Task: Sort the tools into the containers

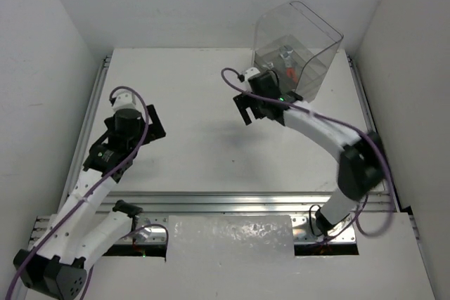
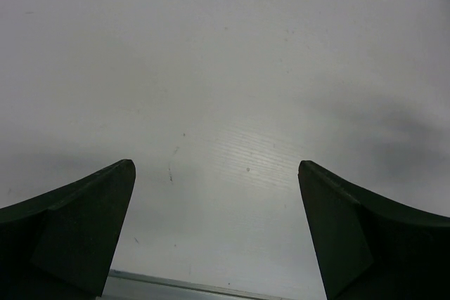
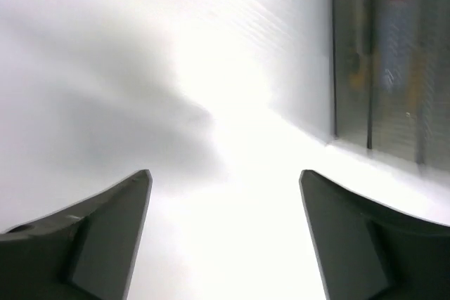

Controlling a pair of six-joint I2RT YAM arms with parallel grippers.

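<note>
The container (image 1: pixel 299 46) is a tall transparent box with a curved cover, standing at the table's back right. Through its wall I see a silver tool (image 1: pixel 286 53) and a red-handled tool (image 1: pixel 291 72); the trays cannot be made out. No tools lie on the white table (image 1: pixel 197 82). My right gripper (image 1: pixel 246 109) is open and empty, just left and in front of the box. In the right wrist view (image 3: pixel 225 180) the box wall (image 3: pixel 390 54) shows blurred red and yellow shapes. My left gripper (image 1: pixel 156 123) is open and empty over the table's left side, as the left wrist view (image 2: pixel 216 173) shows.
White walls (image 1: pixel 42 47) enclose the table on three sides. Metal rails run along the left edge (image 1: pixel 91 110), the right edge (image 1: pixel 365 110) and the front (image 1: pixel 246 200). A sheet of clear plastic (image 1: pixel 228 237) lies in front between the arm bases.
</note>
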